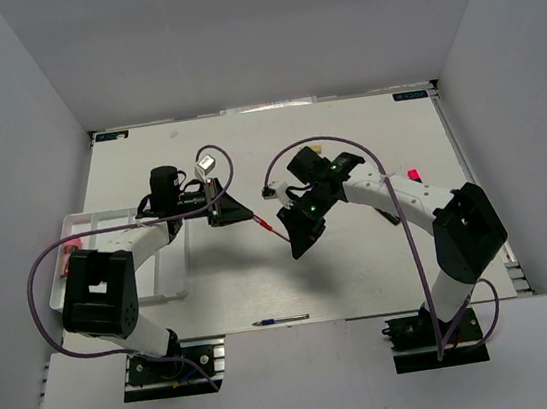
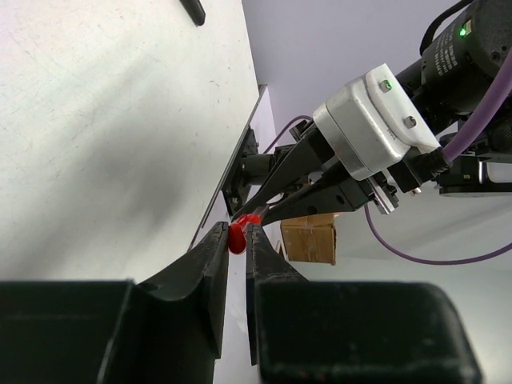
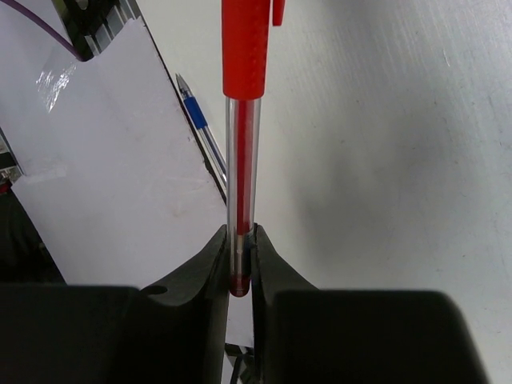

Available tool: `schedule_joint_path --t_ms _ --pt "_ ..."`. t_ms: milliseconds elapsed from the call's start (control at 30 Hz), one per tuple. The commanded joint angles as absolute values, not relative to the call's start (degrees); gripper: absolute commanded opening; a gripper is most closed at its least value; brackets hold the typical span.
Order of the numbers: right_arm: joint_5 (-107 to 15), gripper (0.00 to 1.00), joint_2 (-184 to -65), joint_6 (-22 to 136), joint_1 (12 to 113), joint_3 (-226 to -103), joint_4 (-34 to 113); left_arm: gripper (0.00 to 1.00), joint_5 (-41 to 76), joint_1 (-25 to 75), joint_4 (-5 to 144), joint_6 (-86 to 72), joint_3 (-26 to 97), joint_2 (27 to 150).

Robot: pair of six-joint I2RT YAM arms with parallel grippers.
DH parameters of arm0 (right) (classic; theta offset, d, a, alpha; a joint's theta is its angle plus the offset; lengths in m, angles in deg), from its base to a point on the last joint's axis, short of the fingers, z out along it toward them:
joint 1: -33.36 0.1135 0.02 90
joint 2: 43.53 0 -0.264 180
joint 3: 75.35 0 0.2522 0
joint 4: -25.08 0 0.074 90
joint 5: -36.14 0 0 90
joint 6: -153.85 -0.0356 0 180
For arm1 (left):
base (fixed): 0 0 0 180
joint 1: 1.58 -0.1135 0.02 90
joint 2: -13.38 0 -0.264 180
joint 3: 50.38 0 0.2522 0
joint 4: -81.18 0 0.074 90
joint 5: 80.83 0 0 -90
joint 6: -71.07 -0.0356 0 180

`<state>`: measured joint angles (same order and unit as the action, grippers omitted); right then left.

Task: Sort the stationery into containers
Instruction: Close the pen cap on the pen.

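Note:
A thin red pen hangs in the air between my two grippers above the table's middle. My right gripper is shut on its clear tail end; the red cap points away. My left gripper is closed round the red cap end, which fills the gap between its fingertips. A blue pen lies near the table's front edge and shows in the right wrist view. The white divided tray sits at the left, partly hidden by my left arm, with a pink item in it.
A small tan item lies at the back middle. A pink item lies at the right beside my right arm. A black item lies on the tabletop in the left wrist view.

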<state>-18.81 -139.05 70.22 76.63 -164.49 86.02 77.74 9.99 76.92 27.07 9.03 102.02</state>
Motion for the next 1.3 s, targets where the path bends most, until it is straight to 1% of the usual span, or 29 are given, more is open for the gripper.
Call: schedule_joint_path --t_ms 0,1267 --pt "-15.97 0.00 -139.15 70.70 77.57 -170.50 74.17 0.00 80.97 14.41 75.95 26.69 7.68 99.69" --pt "-16.94 0.00 -143.72 68.68 77.04 -178.23 73.91 0.00 80.80 18.72 80.52 29.85 4.87 99.43"
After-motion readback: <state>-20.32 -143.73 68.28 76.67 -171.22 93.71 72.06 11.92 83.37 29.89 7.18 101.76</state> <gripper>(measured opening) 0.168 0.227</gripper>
